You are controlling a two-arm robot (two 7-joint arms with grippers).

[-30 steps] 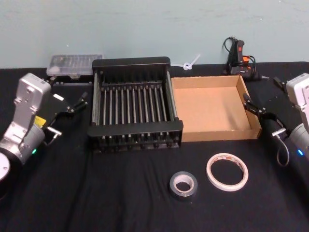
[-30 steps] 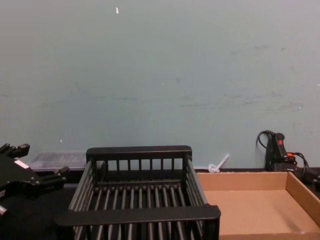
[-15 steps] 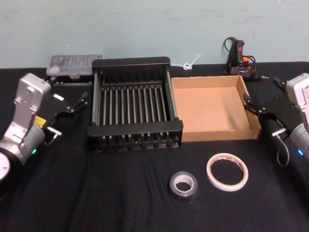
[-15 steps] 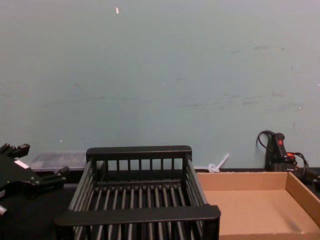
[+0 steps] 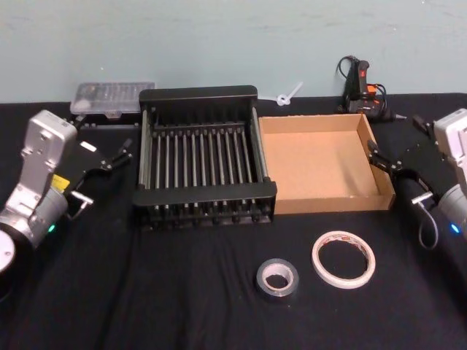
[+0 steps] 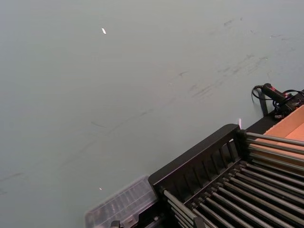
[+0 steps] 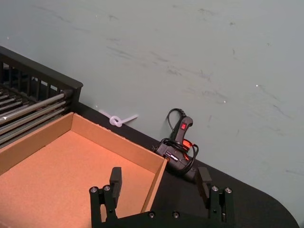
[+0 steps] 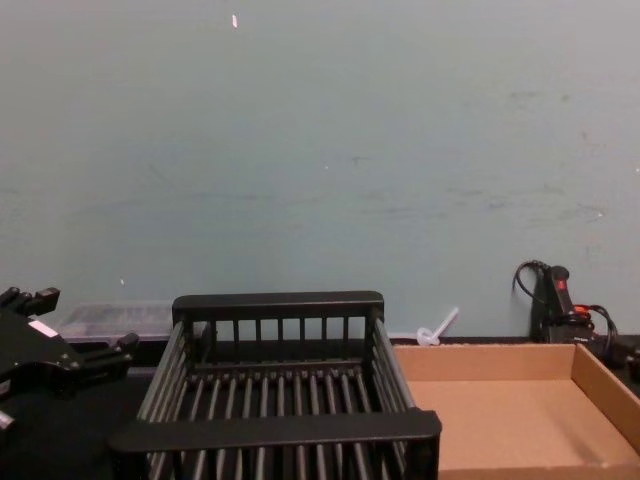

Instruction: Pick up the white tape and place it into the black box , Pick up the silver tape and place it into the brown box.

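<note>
From the head view, nothing of the task is done yet: the white tape (image 5: pixel 344 259) and the silver tape (image 5: pixel 277 278) both lie flat on the black table (image 5: pixel 182 292) near its front edge, just beside each other, the silver one to the left. The black box (image 5: pixel 206 156) and the brown box (image 5: pixel 323 162) stand side by side behind them, touching, both holding nothing. The left tool (image 5: pixel 113 157) hovers released off the black box's left side; the right tool (image 5: pixel 388 165) hovers just off the brown box's right wall. Both pickups and both placements are left. Along the back edge sit a clear plastic case (image 5: pixel 112 98), a white cable tie (image 5: pixel 287 95) and a black glue gun (image 5: pixel 361 86), none in the way.

The left wrist view looks over the black box's rear corner (image 6: pixel 199 159) toward the wall.

In the right wrist view the right tool (image 7: pixel 160 183) is spread wide, released, above the brown box's far corner (image 7: pixel 159 164).

The chest view shows both boxes from the front, and the left tool (image 8: pixel 70 355) beside the crate.
</note>
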